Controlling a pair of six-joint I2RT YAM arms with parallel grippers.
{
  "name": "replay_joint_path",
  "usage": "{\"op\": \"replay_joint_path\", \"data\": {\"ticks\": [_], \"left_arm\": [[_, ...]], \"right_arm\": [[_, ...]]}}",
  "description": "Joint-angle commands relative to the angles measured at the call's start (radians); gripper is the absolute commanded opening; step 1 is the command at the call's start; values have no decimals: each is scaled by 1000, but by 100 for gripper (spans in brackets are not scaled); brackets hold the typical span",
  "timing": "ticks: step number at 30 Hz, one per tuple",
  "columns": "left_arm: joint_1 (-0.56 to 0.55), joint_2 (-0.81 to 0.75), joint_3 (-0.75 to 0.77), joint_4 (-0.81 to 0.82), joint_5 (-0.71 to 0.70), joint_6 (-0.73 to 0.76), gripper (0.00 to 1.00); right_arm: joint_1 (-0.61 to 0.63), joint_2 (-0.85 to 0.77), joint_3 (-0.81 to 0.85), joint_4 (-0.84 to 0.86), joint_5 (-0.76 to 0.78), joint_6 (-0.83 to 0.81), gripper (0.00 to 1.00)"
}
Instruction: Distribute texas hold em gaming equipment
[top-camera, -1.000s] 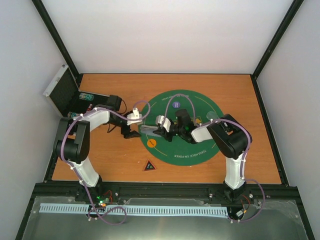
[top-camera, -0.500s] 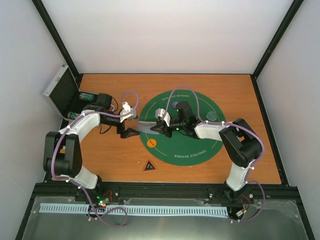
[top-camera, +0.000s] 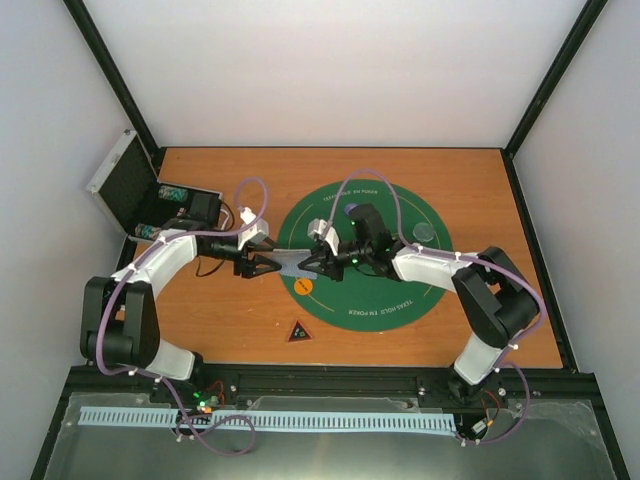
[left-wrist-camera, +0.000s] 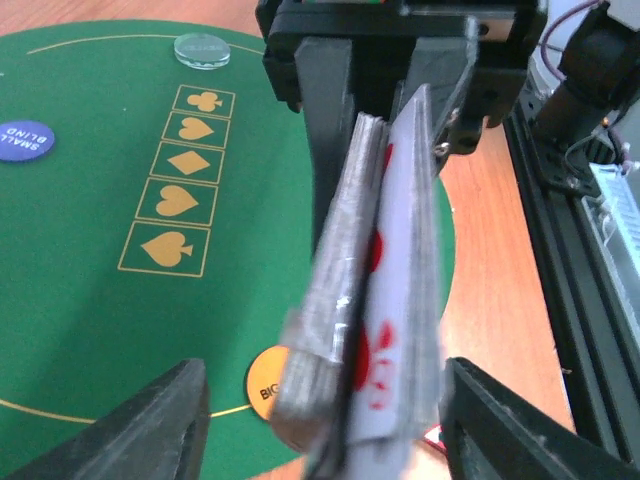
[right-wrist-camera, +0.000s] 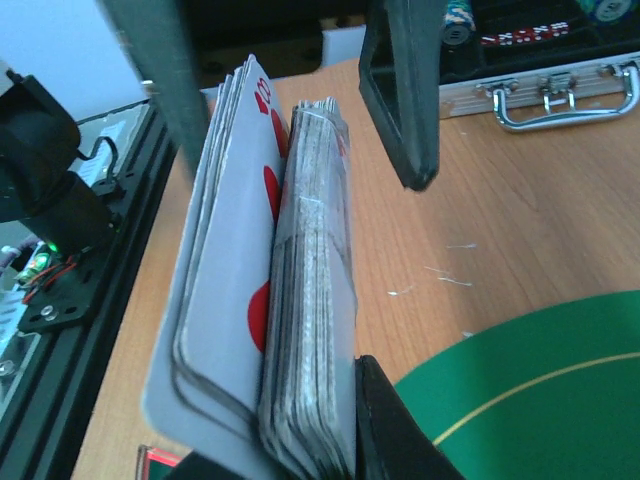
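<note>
Over wooden table (top-camera: 480, 200), right at green poker mat's (top-camera: 400, 290) left edge: deck of playing cards (top-camera: 290, 263) clamped tight in right gripper (top-camera: 310, 263), free end poking between left gripper's (top-camera: 268, 265) wide-spread fingers.

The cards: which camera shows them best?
The right wrist view. The cards fill it, sharp enough to show stacked edges and red marks on a white face. The left wrist view shows them close too, but blurrier. The top view shows only a small grey sliver.
</note>
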Motion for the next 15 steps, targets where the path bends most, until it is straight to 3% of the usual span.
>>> {"op": "replay_joint_path", "data": {"ticks": [1,7,9,12,15], "left_arm": [[-4,22,21,-12,82,7,55],[-5,5,-21,6,100,33,28],[-4,17,-21,-10,118,40,30],[-9,47,-26,-58,161,98,48],[-16,63,-40,-16,153,59,49]], "right_arm": [[24,-38,-7,-21,-25,-3,3],[24,-30,10,-37,-33,-12,3],[24,-21,19,-44,-31,-6,3],[24,-6,30,-42,-29,7,3],[24,8,39,-39,-29,16,3]]}}
